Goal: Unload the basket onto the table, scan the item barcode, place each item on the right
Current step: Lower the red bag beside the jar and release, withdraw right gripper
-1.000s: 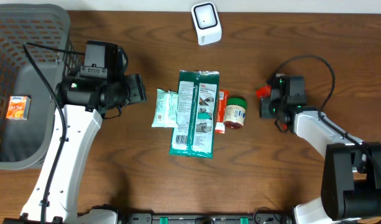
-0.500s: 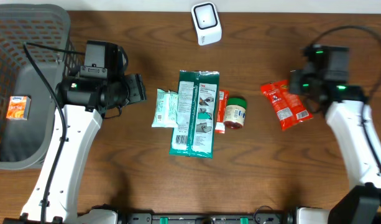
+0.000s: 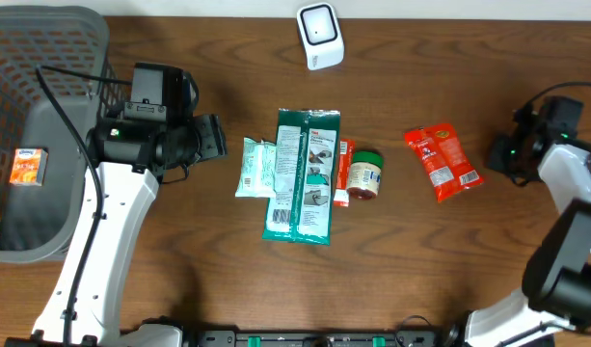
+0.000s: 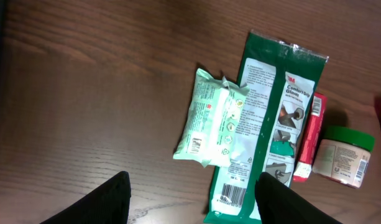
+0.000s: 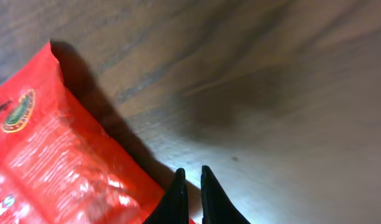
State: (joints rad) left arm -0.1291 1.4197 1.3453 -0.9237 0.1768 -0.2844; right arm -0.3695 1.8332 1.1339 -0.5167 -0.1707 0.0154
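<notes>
Overhead view: the red packet (image 3: 443, 162), by all appearances the item due for scanning, lies flat on the brown table (image 3: 179, 280), right of centre. Its long axis runs on a slant, the upper end pointing toward the middle of the far edge and the lower end toward the right arm. The right claw (image 5: 191, 186) sits just beside that lower end, on the outer side, so the packet lies inward from it, toward the table's centre. Its jaws are pinched almost together with nothing visibly between them, and its own camera shows the packet's red edge close by the fingertips. The white scanner (image 3: 320, 36) stands at the far edge, well apart from the packet and up along the line of its slant. The right arm is plainly the nearer one. The left claw (image 4: 190, 199) hangs on the far side of the jar (image 3: 365, 173), the long green pack (image 3: 303, 173) and the pale pouch (image 3: 256, 166), its jaws wide apart and empty. Any pickup looks likely to turn on reopening the right claw and closing across the packet's short side.
</notes>
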